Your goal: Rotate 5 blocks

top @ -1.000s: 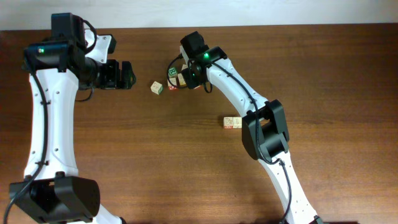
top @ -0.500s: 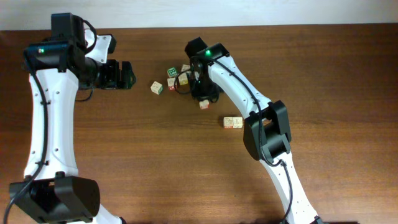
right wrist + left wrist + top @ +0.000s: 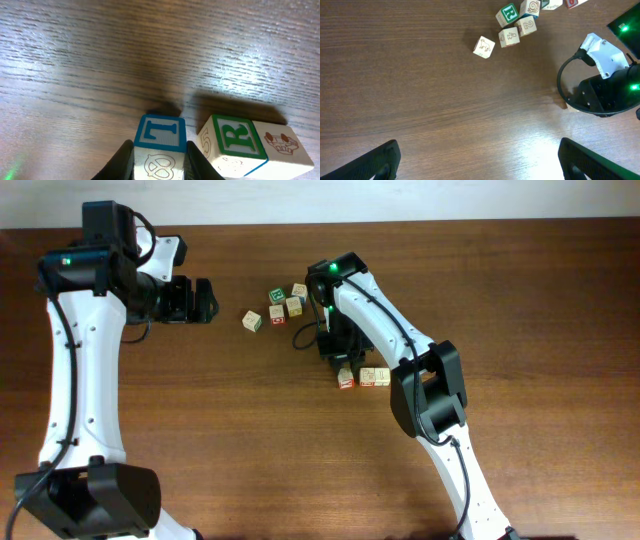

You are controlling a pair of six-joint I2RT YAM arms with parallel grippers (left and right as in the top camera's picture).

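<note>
Bare table lay open left of my gripped block; two joined blocks crowded its right.

dark brown wood-grain table, pale strip along far edge

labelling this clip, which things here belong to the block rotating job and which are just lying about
In the job: right gripper, the T block it grips, the R block and picture block joined beside it.
Lying about for now: the scattered cubes, the left gripper, open and empty.
</note>
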